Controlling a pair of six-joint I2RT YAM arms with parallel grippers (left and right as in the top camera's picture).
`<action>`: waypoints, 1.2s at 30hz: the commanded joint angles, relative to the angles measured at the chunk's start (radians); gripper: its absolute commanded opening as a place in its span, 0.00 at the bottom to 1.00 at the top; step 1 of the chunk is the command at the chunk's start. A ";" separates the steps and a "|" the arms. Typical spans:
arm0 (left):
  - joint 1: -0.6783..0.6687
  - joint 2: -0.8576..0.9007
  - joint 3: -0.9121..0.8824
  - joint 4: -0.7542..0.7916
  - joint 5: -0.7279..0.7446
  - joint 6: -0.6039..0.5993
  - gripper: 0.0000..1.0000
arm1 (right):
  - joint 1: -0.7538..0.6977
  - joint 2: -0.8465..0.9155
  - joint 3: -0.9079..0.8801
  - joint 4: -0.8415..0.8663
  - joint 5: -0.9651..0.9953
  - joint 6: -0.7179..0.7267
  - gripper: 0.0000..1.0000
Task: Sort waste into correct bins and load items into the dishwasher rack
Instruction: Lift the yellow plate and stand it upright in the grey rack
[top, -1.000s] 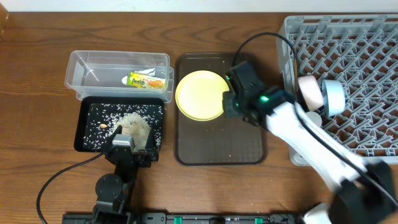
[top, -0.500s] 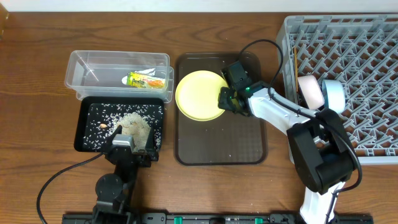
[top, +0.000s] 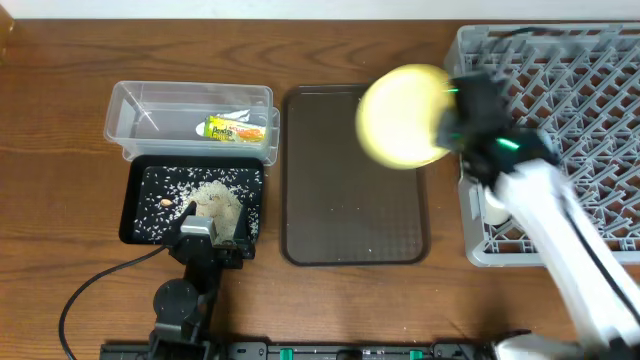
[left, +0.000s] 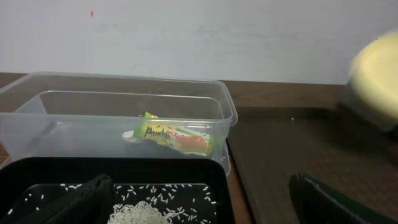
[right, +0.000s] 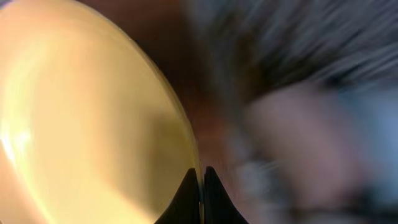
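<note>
My right gripper (top: 448, 125) is shut on the rim of the yellow plate (top: 400, 115) and holds it in the air, blurred, between the brown tray and the grey dishwasher rack (top: 590, 70). In the right wrist view the plate (right: 87, 118) fills the left side, with the jaws (right: 200, 186) pinching its edge. The green-and-orange wrapper (top: 238, 129) lies in the clear tub (top: 190, 98); it also shows in the left wrist view (left: 177, 138). Rice (top: 215, 195) lies in the black tray (top: 135, 200). My left gripper (left: 199, 199) is open over the black tray.
The flat brown serving tray (top: 355, 215) lies in the middle with a few crumbs on it. A pale item (top: 495, 210) shows in the rack under my right arm. Bare wood table lies around the bins.
My right gripper lifted the yellow plate off the brown tray and swung it up and right toward the rack. The left arm has not moved.
</note>
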 joint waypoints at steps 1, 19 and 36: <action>0.005 -0.007 -0.018 -0.038 -0.009 0.017 0.92 | -0.039 -0.138 0.006 -0.009 0.417 -0.212 0.01; 0.005 -0.007 -0.018 -0.038 -0.009 0.017 0.92 | -0.376 0.058 0.004 0.138 0.767 -0.559 0.01; 0.005 -0.007 -0.018 -0.038 -0.009 0.017 0.92 | -0.246 0.272 0.004 0.232 0.678 -0.691 0.01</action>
